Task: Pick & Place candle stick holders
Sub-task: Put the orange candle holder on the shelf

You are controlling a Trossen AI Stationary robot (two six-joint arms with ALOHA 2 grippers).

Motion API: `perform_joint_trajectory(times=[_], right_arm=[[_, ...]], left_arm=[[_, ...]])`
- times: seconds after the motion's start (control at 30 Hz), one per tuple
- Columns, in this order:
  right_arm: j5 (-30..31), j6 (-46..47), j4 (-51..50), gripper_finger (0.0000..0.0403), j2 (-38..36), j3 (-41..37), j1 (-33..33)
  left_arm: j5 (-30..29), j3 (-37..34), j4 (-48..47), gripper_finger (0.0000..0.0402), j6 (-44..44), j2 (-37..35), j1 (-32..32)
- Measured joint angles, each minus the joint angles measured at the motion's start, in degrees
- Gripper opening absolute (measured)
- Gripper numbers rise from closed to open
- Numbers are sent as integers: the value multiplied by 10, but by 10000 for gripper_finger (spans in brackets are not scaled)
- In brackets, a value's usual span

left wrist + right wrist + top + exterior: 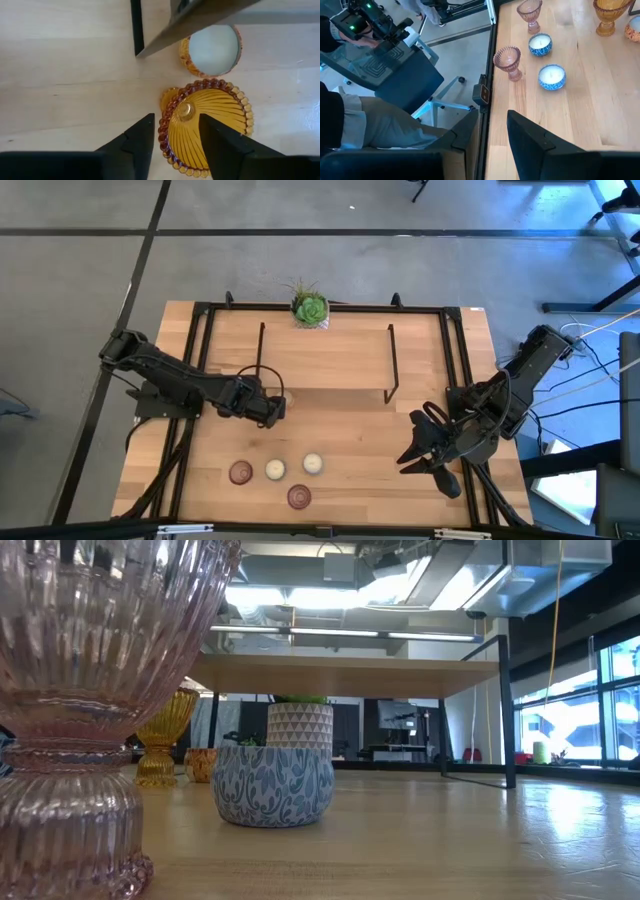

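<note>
An amber ribbed glass holder [215,125] stands upright on the table under my left gripper [176,137], which is open and points down. One finger [142,137] is outside its rim and the other [220,142] is over its bowl. A cream-white candle in an orange tin [212,47] stands just beyond it. Two pinkish glass holders [240,472] [299,497] and two cream-white candles in blue patterned tins stand near the front edge. My right gripper [408,440] is open and empty at the right. My left gripper comes at the amber holder from above, with the near side of the rim [165,132] between its open fingers. I cannot tell whether either finger touches the glass.
A green spiky potted plant [310,308] stands at the far edge. A black frame [390,360] borders a raised wooden shelf over the table's far half. In the right wrist view a seated person [380,120] is beside the table's front edge. Bare wood lies at front right.
</note>
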Motion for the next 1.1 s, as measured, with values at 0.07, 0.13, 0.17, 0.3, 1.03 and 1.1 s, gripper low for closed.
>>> perform_joint_trajectory(times=[0.07, 0.13, 0.17, 0.3, 1.03, 1.1], right_arm=[[0, 0, 0, 106, 0, 0, 2], [0, 0, 0, 106, 0, 0, 3], [0, 0, 0, 106, 0, 0, 3], [0, 0, 0, 106, 0, 0, 3], [-2, 0, 0, 106, 0, 0, 3], [-2, 0, 0, 106, 0, 0, 3]], left_arm=[[1, 0, 0, 131, -4, 0, -4], [2, 0, 0, 118, -7, 0, -9], [5, 0, 0, 112, -8, 0, -11], [28, -2, 3, 93, -12, 1, -19], [96, 7, 45, 22, 18, 49, -36], [116, 25, 43, 22, 20, 43, -44]])
